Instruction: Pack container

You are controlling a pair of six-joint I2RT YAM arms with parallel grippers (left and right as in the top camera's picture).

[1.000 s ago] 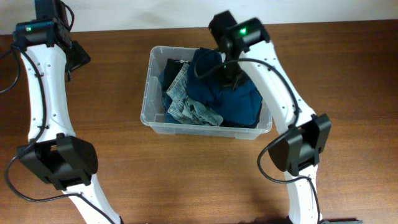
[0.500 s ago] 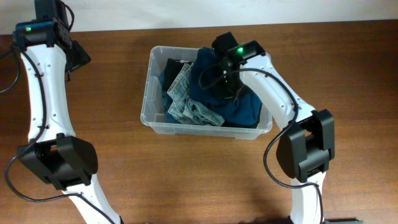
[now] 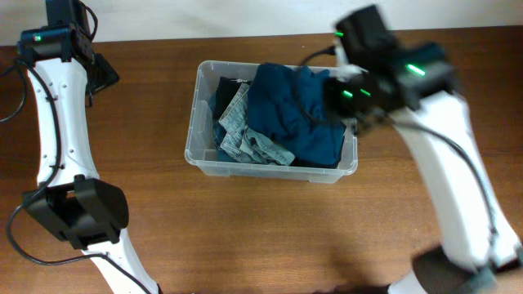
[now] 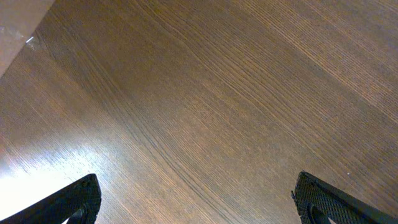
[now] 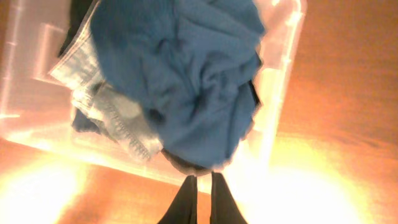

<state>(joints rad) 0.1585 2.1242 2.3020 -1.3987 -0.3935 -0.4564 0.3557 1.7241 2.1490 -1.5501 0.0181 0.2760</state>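
The clear plastic container (image 3: 270, 171) sits at the table's middle back. It holds a dark blue garment (image 3: 290, 114), a faded denim piece (image 3: 245, 135) and a black item (image 3: 225, 86). The right wrist view looks down on the container (image 5: 283, 74), the blue garment (image 5: 193, 81) and the denim (image 5: 106, 106). My right gripper (image 5: 203, 182) is shut and empty, raised above the tub's right rim. My right arm (image 3: 409, 77) is blurred and high. My left gripper (image 4: 196, 190) is open and empty over bare wood at the far left (image 3: 102, 75).
The brown wooden table (image 3: 245, 237) runs around the tub on all sides. A pale wall strip (image 3: 204, 16) borders the table's back edge. Strong glare shows on the wood in the right wrist view.
My right arm has risen out of the container and swung right, toward the camera. The blue garment stays in the tub. The left arm has not moved.
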